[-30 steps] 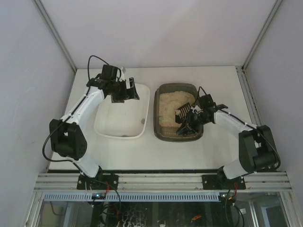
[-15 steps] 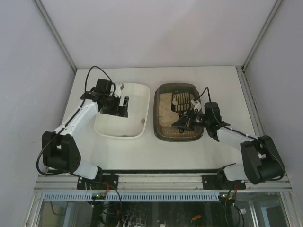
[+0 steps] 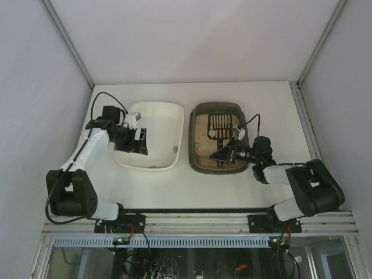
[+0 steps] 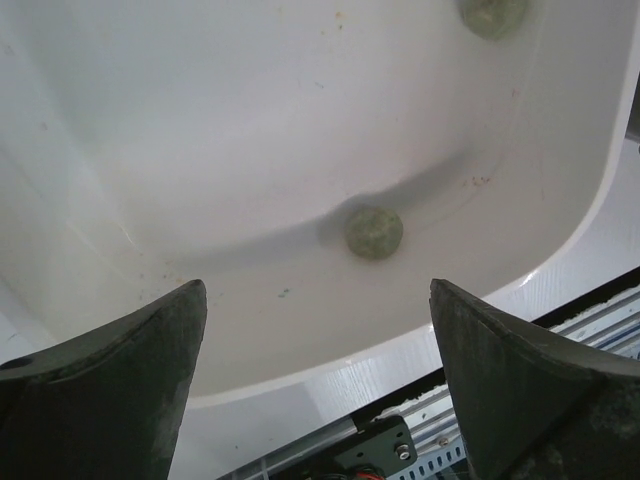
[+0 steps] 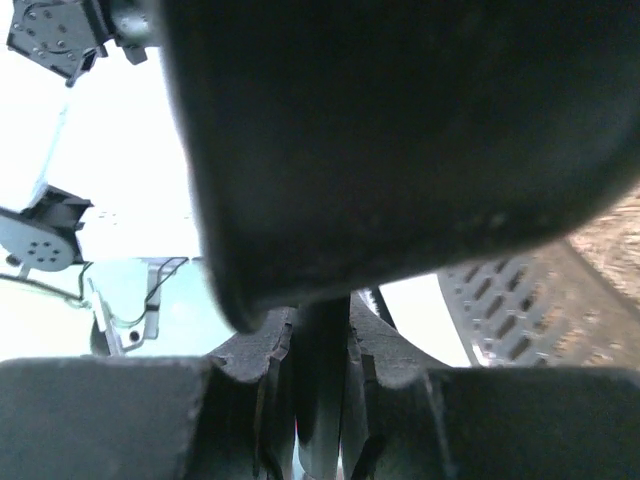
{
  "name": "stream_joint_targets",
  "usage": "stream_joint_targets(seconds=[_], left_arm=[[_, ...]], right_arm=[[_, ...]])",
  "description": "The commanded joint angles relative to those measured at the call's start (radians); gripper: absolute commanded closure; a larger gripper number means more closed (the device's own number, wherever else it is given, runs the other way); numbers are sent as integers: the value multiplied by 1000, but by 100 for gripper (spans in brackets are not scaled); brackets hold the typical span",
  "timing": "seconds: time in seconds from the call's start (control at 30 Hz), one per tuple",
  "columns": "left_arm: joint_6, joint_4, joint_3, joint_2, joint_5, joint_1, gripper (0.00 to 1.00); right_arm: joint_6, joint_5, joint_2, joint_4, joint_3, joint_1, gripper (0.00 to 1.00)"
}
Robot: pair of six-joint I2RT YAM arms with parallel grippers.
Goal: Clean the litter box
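The dark brown-grey litter box (image 3: 199,157) with beige litter stands right of centre. My right gripper (image 3: 225,155) is raised over its near part and shut on the handle of a black slotted scoop (image 3: 221,121), whose head lies over the litter at the far end. In the right wrist view the fingers (image 5: 250,350) clamp the dark handle (image 5: 320,390), and the box's slotted part (image 5: 500,300) shows at the right. My left gripper (image 3: 138,141) is open and empty over the left side of the white tray (image 3: 168,107).
The white tray (image 4: 250,120) holds two greenish-grey lumps: one by its near rim, one by its right side. Both lumps also show in the top view (image 3: 176,149). Beyond the tray's near rim is the table's aluminium rail (image 4: 420,440).
My left gripper moved from the tray's far end back to its left side. My right arm rose and pulled back, and the scoop head swung to the box's far end.
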Motion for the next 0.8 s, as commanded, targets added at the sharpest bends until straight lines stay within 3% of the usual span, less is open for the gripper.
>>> stream_joint_targets(seconds=[0.0,0.1,0.27,0.43,0.6,0.77], left_arm=[[-1,56,-41,-103,-48,-2,3],[-9,58,-44,-100,-59,-3,3],[-18,58,-42,-86,-58,-3,3],[-22,64,-50,-87,-62,-3,3],[-21,58,-47,-78,-77,-3,3],[-27,68,-45,-81,-123,-3,4]], right_arm=[[92,-53,20,260,-21,5,100],[224,-59,67,461,-80,-108,100],[170,-85,91,368,-43,-15,100],[272,-90,115,506,-63,-101,100],[117,-115,76,247,-11,19,100],[122,-140,23,215,-33,-133,100]])
